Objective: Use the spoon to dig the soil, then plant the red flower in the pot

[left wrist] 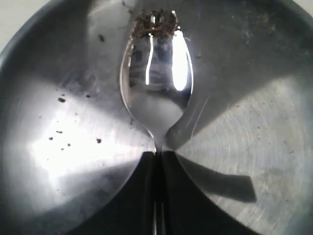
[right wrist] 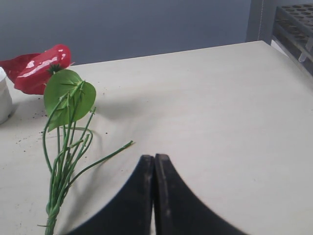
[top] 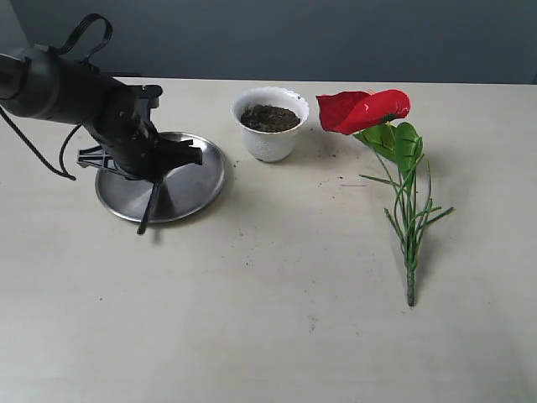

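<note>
My left gripper (top: 156,178) (left wrist: 159,154) is shut on the spoon (top: 148,208) (left wrist: 156,83), low over the round steel plate (top: 205,168) (left wrist: 254,147). The spoon's bowl points at the plate's far rim, with a few crumbs of soil (left wrist: 155,22) at its tip. The white scalloped pot (top: 268,144) stands right of the plate with dark soil (top: 270,117) inside. The red flower (top: 365,109) (right wrist: 41,66) lies flat on the table right of the pot, stem towards the front. My right gripper (right wrist: 154,157) is shut on nothing, above bare table beside the stem; the exterior view does not show it.
Loose soil specks (top: 331,155) dot the table between pot and flower, and the plate carries crumbs (left wrist: 61,100). A dark rack (right wrist: 293,24) stands beyond the table's far right corner. The pot's edge (right wrist: 4,98) shows in the right wrist view.
</note>
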`<state>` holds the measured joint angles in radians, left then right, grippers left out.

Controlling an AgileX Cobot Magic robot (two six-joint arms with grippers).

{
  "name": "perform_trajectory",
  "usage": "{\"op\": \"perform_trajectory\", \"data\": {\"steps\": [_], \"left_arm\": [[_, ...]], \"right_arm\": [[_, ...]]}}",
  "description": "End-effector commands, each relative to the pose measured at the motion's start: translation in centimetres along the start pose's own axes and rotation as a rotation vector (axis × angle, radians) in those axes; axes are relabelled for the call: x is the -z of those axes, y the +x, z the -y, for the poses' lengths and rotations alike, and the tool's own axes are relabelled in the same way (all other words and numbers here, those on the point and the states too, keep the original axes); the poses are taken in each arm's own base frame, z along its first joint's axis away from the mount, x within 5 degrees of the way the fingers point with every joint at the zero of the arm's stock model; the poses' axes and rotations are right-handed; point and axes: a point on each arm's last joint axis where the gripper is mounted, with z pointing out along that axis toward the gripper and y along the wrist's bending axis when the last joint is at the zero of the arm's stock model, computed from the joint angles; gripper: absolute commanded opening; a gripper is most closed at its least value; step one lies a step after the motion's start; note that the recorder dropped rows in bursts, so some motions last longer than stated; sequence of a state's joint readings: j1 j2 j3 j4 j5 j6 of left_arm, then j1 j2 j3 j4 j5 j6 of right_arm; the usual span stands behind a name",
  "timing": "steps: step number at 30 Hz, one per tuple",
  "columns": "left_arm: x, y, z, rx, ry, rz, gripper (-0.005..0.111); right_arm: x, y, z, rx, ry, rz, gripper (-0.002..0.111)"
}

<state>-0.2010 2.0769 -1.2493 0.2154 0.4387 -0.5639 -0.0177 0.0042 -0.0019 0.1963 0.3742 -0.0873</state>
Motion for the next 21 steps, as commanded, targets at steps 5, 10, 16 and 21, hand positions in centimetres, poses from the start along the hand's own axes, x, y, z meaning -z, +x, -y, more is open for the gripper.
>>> {"op": "perform_trajectory", "data": {"steps": [5,10,16,21], "left_arm": [[-0.1,0.3,0.0,0.005,0.009,0.001,0.021],[-0.1,-0.1,0.3,0.018,0.039,0.04,0.038],[-0.1,-0.1,0.3,0.02,0.037,0.036,0.042],[1.3,0.1,-0.1,0.023,-0.002,-0.015,0.05]], "right_arm": [[0.0,0.0,0.0,0.005,0.002,0.012,0.0],[0.0,0.0,0.0,0.005,0.002,0.012,0.0],[0.0,0.0,0.0,0.005,0.002,0.012,0.0],[0.0,0.0,0.0,0.005,0.002,0.012,0.0]]}}
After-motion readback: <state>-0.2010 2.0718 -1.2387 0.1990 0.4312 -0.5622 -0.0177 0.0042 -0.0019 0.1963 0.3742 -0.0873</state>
